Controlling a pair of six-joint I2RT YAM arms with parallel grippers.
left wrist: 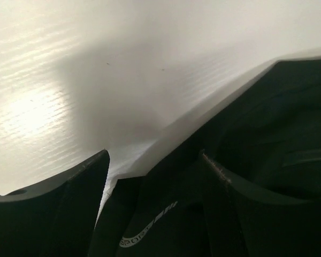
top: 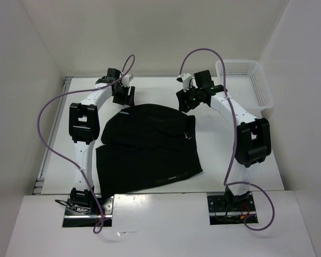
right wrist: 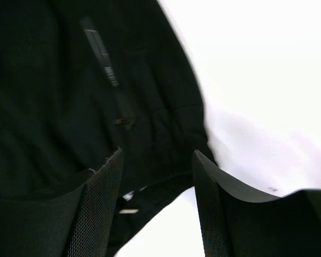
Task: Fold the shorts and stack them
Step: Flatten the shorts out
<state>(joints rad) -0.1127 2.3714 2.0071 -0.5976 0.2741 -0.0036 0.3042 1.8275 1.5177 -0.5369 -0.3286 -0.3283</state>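
Left fingers (top: 123, 95): spread wide, gripping nothing, poised over the far left edge of the shorts (top: 148, 150). Shorts: black, loosely folded with a rumpled upper layer, lying mid-surface (top: 214, 155) between the arms. Right fingers (top: 186, 99): likewise spread and empty, above the shorts' far right corner.

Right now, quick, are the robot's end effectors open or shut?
Left end effector: open, holding nothing, over the shorts.
Right end effector: open, holding nothing, over the shorts too.
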